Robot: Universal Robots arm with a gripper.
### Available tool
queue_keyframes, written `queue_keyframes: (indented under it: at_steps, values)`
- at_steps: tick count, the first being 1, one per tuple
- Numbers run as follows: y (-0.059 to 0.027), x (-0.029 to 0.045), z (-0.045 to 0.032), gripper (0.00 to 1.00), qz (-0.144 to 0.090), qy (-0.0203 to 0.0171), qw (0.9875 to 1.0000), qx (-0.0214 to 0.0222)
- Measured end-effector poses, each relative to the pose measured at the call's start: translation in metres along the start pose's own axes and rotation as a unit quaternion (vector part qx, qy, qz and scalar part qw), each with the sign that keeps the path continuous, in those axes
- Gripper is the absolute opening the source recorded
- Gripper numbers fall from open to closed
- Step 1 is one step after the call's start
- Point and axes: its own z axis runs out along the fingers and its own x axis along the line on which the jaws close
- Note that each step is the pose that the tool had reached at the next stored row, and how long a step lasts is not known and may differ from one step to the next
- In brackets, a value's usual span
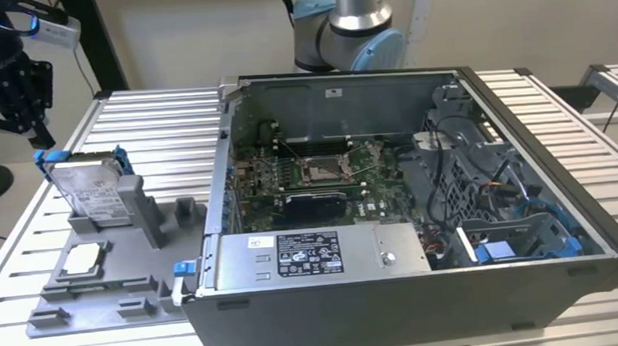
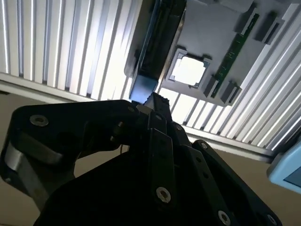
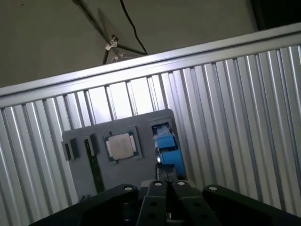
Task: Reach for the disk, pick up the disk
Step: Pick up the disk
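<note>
Here, one disk (image 1: 93,192), one chip (image 1: 83,259), one end effector (image 1: 38,139) near the disk.

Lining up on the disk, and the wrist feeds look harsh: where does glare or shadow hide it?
Second wrist view: glare whitens the table slats and processor chip; the disk and gripper are dark silhouettes. First wrist view: dimmer, the disk's blue carrier reads clearly. Exterior view: even light, disk plain.

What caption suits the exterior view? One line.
Black gripper poised above the blue-framed silver metal disk standing in a grey holder.
</note>
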Motion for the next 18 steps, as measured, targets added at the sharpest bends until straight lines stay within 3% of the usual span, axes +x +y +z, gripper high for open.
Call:
queue_keyframes:
  at_steps: [5,9,18]
  values:
    - [0.0003,-0.0007,0.0000,0.00,-0.037,0.0006,0.9993,-0.0003]
    - [0.0005,-0.0007,0.0000,0.00,-0.064,0.0011,0.9980,-0.0005]
    - [0.0005,-0.0007,0.0003,0.00,-0.133,0.0022,0.9912,-0.0008]
